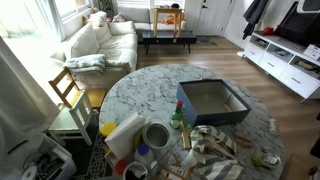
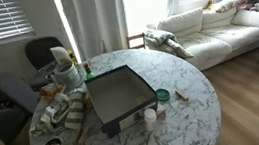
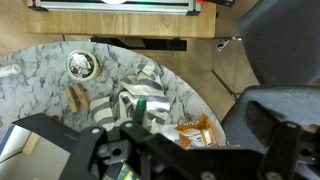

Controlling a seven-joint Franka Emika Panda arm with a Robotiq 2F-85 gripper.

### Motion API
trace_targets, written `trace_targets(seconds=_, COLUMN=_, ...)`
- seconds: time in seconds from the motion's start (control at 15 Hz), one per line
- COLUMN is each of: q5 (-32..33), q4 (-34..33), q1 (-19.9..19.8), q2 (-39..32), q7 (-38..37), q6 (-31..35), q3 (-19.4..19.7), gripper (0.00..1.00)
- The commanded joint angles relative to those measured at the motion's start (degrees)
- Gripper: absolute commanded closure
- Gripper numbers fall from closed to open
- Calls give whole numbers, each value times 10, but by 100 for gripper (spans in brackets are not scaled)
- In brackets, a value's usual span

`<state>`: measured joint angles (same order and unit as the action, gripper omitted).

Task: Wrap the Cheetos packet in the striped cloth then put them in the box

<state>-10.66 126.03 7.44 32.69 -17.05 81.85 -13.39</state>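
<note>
One Cheetos packet [image 3: 196, 131], glossy orange and crumpled, lies at the edge of the striped cloth [image 3: 128, 96]; its near side is hidden behind the tool. The cloth, off-white with broad grey stripes, lies rumpled and bunched on the marble counter [image 3: 40, 90], just beside the box [image 1: 203, 115], which has blue walls and a grey-brown inside. A small round bowl [image 3: 82, 66] stands near the cloth in the wrist view. The tool [image 3: 190, 150] hangs above packet and cloth, pointed down at the counter, released, jaws spread wide with nothing between them. The arm's pose behind the wrist cannot be told.
</note>
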Motion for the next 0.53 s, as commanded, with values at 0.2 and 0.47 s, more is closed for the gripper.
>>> trace_targets(seconds=0.2, q5=0, q4=-2, q1=-2, q2=0, q7=1, q6=-2, q3=-1, gripper=0)
trace_targets(seconds=0.47, q5=-5, q4=17, q1=-7, q2=-16, q7=-38, q6=58, q3=-24, gripper=0)
